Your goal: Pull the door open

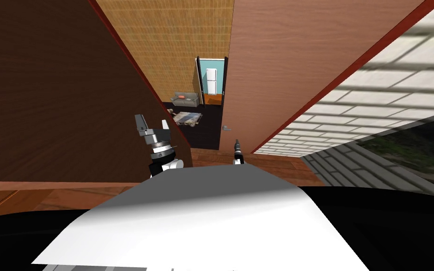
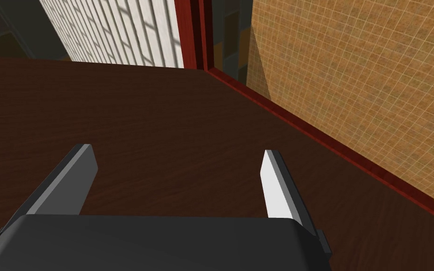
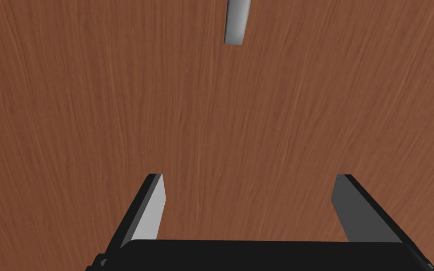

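The door is a reddish-brown wood panel standing ajar, with a small grey handle near its free edge. My right gripper is just below that handle, a short way off the panel. In the right wrist view the gripper is open and faces the door's wood, with the handle's tip some way ahead of the fingers and nothing between them. My left gripper is open beside a dark brown panel. In its wrist view the left gripper hangs over that panel.
A red frame strip edges the dark panel, with an orange tiled wall beyond it. Through the gap I see a grey sofa, a white fridge and a rug. A white brick wall runs along the right.
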You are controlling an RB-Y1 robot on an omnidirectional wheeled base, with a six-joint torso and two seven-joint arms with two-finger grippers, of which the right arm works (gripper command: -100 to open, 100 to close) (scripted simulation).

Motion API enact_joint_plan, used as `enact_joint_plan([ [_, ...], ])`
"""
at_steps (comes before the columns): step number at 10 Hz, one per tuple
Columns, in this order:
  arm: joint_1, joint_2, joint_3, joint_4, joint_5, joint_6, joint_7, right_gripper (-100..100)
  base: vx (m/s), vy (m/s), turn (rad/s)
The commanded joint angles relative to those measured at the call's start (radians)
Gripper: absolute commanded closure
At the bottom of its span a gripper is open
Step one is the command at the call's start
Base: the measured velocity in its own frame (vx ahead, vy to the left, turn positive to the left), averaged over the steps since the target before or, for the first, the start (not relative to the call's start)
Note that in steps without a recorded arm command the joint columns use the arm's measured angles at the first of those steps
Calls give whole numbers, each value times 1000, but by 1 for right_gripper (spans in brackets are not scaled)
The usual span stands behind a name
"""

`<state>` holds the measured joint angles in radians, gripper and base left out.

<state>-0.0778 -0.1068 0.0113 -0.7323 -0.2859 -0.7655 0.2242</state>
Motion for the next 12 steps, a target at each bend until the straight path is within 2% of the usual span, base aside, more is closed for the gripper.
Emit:
enact_joint_plan([
  [1, -14, -15, -3, 28, -2, -9, -3, -100, -5, -6, -6],
  [2, -16, -39, -10, 33, -7, -9, -8, -100, 0, 0, 0],
  [3, -22, -24, -27, 41, -17, -19, -24, -100, 107, 24, 161],
  [9, -27, 31, -35, 42, -19, -30, -34, -100, 207, -2, 67],
  [12, -28, 50, -37, 42, -19, -33, -37, -100, 203, 12, 17],
])
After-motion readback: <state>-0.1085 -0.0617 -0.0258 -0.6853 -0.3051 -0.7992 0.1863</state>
